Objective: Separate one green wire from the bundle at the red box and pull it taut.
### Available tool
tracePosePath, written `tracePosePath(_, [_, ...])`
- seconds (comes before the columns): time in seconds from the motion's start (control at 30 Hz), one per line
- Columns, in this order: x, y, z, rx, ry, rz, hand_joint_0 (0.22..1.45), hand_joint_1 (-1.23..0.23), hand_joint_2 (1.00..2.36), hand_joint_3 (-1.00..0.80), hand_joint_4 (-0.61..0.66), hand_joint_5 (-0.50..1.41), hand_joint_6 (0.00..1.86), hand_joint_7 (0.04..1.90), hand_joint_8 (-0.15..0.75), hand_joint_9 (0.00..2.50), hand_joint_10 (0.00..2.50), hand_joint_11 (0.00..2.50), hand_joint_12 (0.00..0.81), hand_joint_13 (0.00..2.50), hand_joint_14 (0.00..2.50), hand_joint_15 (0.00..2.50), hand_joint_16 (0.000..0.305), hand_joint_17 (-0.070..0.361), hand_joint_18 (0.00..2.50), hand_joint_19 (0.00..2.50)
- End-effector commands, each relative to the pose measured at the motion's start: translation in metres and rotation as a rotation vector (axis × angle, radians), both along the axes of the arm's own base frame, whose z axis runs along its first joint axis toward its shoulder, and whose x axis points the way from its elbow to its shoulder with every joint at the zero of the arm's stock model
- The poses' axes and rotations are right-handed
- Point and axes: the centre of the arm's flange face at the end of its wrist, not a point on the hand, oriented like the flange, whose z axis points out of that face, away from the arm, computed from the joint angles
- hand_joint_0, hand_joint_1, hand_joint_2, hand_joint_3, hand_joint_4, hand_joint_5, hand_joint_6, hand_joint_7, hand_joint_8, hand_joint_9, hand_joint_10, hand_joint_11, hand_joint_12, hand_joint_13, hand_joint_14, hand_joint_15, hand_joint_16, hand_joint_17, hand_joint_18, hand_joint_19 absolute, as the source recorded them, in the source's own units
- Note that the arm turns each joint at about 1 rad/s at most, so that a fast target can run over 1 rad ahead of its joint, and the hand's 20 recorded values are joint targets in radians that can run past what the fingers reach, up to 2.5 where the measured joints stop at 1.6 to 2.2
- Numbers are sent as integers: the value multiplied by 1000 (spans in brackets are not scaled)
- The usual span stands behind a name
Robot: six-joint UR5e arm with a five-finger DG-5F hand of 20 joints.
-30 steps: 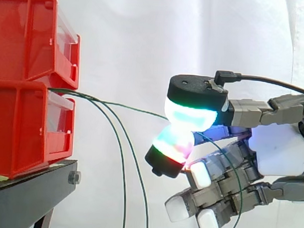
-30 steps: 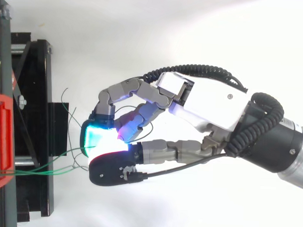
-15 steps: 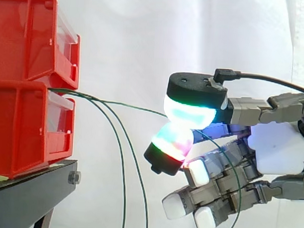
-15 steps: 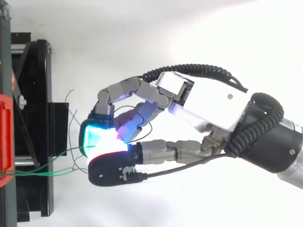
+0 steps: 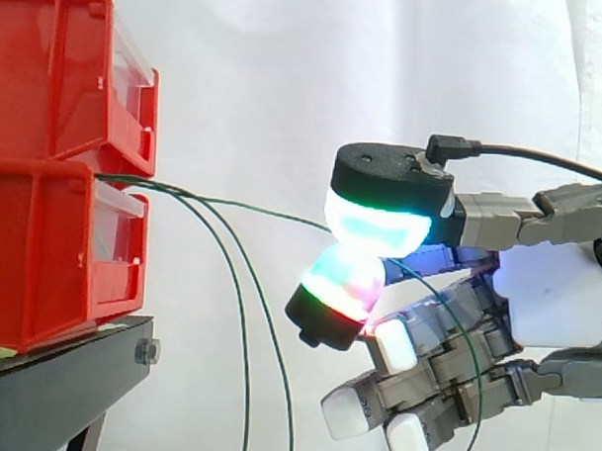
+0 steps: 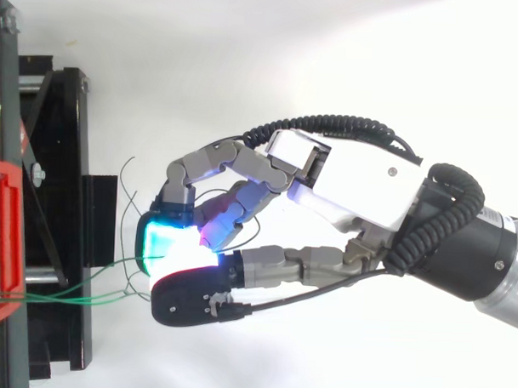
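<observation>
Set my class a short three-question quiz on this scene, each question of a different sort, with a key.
1. True or false: the hand pinches one green wire between its fingers.
2. Where do the wires leave the red bins? A: between the two bins. B: over the top bin. C: below the lower bin.
3. Fill in: the bins rest on a ____ stand.
Key: 1 true; 2 A; 3 black.
</observation>
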Motion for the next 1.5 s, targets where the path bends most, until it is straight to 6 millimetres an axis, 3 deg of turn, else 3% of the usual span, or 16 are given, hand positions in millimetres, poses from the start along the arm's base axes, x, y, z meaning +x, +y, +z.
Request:
tracePosePath(0.0, [0,0,0,0,0,0,658,-816,1015,-159,-129,-120,924,1130,243,1142,15,543,311,826,16,381,48,108,724,587])
tracePosePath(1.47, [0,0,-1,0,2,0,652,-822,1015,-148,-119,-117,917,1139,245,1142,15,543,308,827,14,370,49,109,723,584])
